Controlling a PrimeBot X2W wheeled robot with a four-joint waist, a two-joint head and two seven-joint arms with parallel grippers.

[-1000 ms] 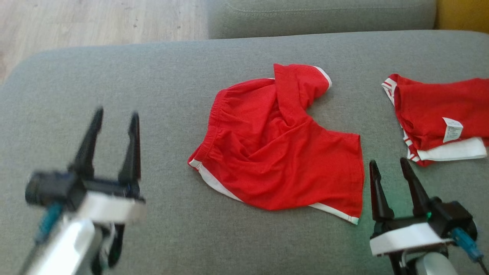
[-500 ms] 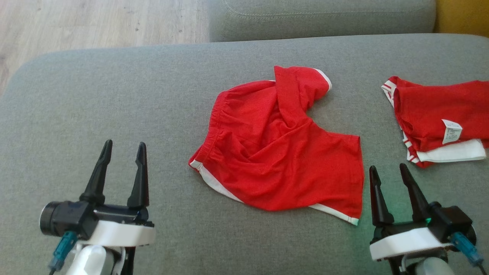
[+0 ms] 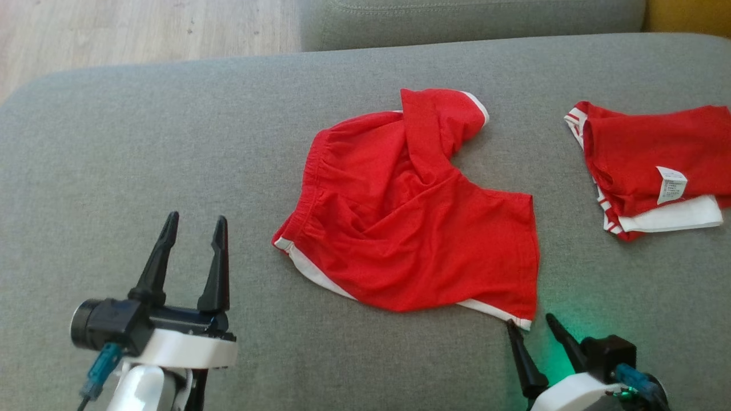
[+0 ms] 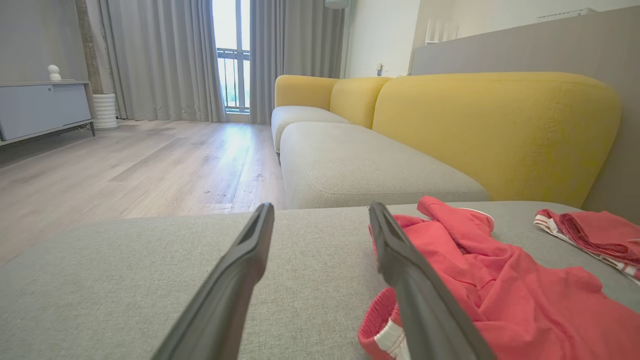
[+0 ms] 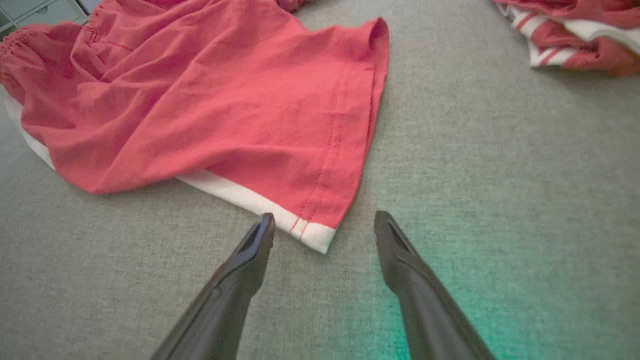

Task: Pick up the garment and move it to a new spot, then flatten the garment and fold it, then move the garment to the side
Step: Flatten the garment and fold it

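Lying on the grey cushion [image 3: 143,160], red shorts [image 3: 411,228] sit between left pincer [image 3: 196,218] and right pincer [image 3: 529,319], both spread apart.

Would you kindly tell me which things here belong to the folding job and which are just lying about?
Job: crumpled red shorts; open left gripper; open right gripper by the shorts' corner.
Lying about: second red garment with a label; yellow sofa back; wooden floor.

Crumpled red shorts [image 3: 411,228] mid grey sofa cushion [image 3: 143,148]. Second red garment [image 3: 651,165] lies apart, far right. Left claw [image 3: 197,220] lower left, spread, empty. Right claw [image 3: 529,321] spread, tips just beside the shorts' white-trimmed corner.
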